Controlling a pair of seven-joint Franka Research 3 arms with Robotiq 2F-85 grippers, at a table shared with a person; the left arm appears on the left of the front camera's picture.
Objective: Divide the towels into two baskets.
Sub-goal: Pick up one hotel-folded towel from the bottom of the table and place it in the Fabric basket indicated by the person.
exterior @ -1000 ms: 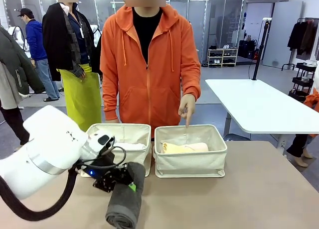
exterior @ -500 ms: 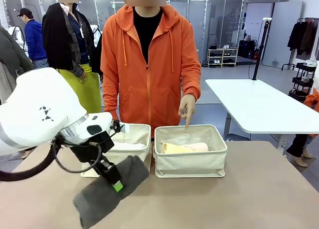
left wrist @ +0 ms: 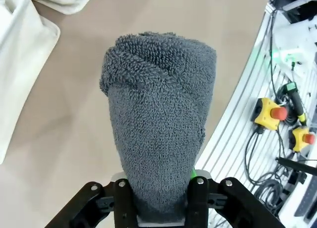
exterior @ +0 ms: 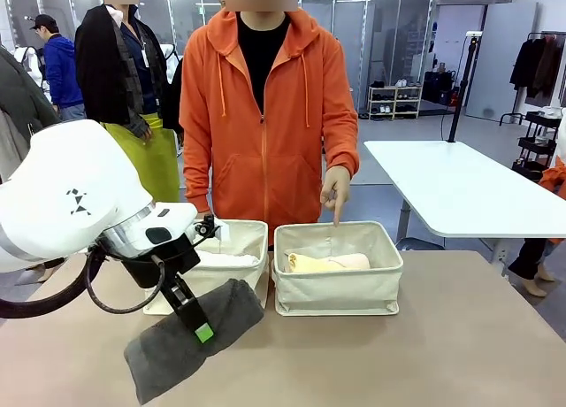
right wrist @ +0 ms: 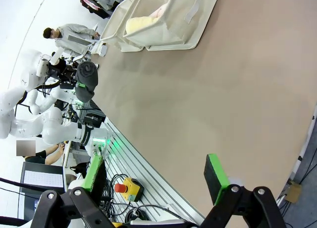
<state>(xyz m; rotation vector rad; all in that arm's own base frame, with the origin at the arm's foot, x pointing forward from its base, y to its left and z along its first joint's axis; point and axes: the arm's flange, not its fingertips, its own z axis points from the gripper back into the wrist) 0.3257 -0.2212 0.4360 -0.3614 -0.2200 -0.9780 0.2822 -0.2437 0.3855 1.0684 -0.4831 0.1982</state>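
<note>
Nearest: left fingers (exterior: 202, 331) clamped on dark grey towel (exterior: 190, 338), held tilted over desk (exterior: 424, 354) | right fingers (right wrist: 156, 176) spread wide, holding nothing | farther: left basket (exterior: 232, 258), right basket (exterior: 337, 287) with pale yellow towel (exterior: 329, 263) | person's hand (exterior: 334, 187) points into right basket

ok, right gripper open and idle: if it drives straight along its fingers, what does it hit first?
Probably the bare tabletop. The right gripper, jaws open and empty, points across it; the basket with the yellow towel lies farther on. Depth is unclear.

A tan bench (exterior: 460, 336), a white table (exterior: 460, 190) behind it, and two yellow emergency-stop boxes (left wrist: 270, 113) beside the rail
</note>
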